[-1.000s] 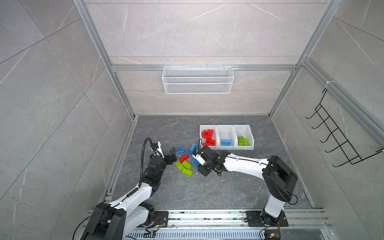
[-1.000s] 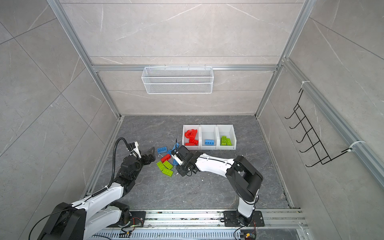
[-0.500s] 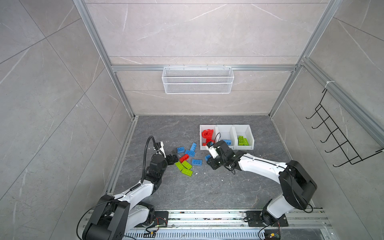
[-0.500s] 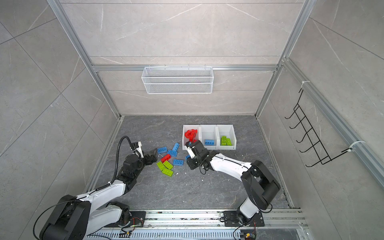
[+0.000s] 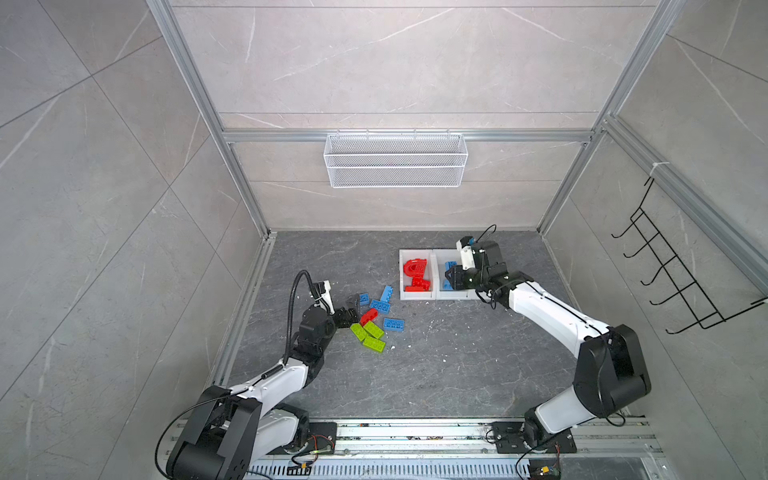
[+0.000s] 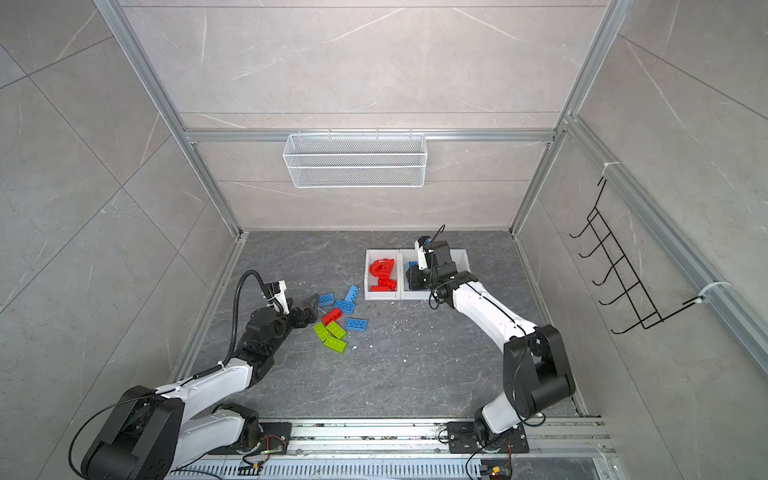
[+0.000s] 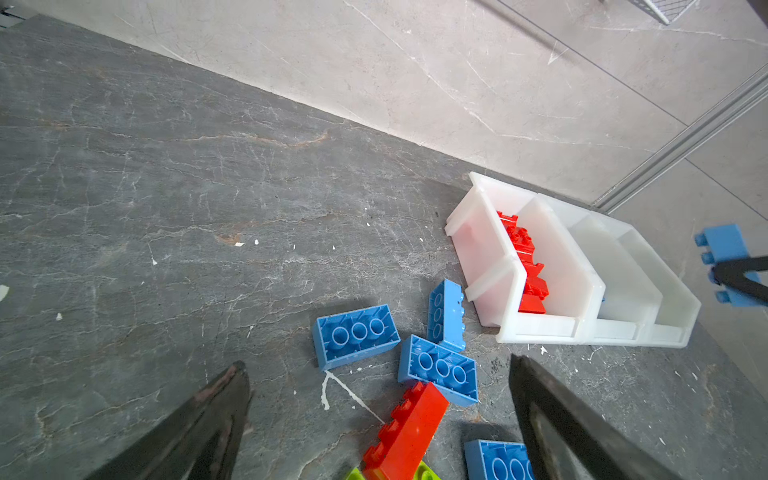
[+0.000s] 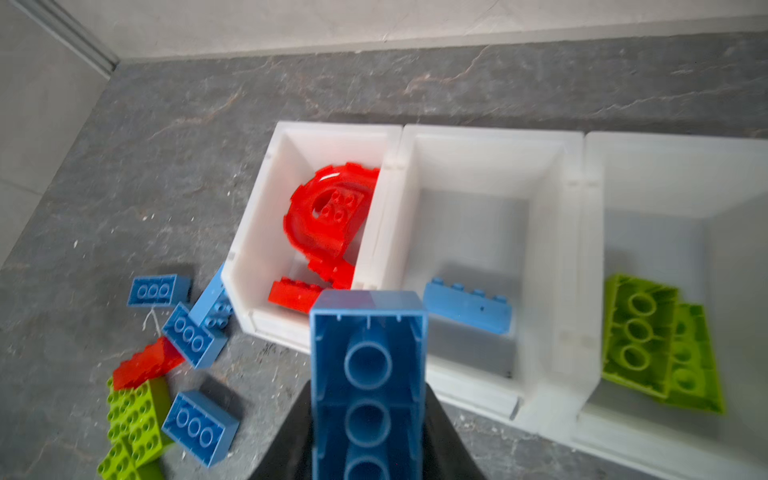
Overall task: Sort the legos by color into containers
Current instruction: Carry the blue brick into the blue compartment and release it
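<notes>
Blue studded plastic lego brick [image 8: 368, 374], hollow underside up toward wrist cam, pinched tight in right gripper [image 5: 451, 277]. It hangs over the front rim of joined white plastic bins [image 8: 573, 174], near red/middle divider. Middle bin [image 8: 469, 232] roomy, just one blue brick [image 8: 467, 309] inside. Left gripper [image 7: 378, 363] spread wide, empty, at loose floor pile [image 5: 374, 322].

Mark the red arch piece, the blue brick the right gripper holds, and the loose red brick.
red arch piece [image 8: 334, 208]: right wrist view, studded middle.
held blue brick [image 8: 368, 365]: right wrist view, hollow underside.
loose red brick [image 7: 409, 430]: left wrist view, smooth side.
</notes>
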Tool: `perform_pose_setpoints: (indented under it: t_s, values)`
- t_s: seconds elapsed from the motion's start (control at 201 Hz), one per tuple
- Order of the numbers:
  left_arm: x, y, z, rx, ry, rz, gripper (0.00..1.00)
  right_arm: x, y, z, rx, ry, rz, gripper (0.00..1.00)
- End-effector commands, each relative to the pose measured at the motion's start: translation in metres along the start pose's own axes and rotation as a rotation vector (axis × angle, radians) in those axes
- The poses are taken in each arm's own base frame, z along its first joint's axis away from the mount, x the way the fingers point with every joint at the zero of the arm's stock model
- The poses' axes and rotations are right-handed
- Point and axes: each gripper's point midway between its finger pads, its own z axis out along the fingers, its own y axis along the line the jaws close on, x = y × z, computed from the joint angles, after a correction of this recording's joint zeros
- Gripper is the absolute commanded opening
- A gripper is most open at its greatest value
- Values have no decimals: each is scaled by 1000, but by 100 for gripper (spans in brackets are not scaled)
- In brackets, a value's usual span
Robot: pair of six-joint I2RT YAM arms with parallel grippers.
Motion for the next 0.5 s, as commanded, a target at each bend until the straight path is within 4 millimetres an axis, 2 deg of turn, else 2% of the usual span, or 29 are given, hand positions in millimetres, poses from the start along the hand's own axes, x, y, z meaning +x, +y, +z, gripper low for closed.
perform_pose_setpoints:
  t_s: [0.0,0.264,0.493]
  values:
    - [-24,-12,-4,49,-81,16,100,0,-12,10,50,48,0,19]
    - [-25,-20,-5,93,-80,1,100,4,-28,51,96,139,-11,20]
    - [-26,-15,-8,65,-91,0,100,9,-39,65,121,169,12,20]
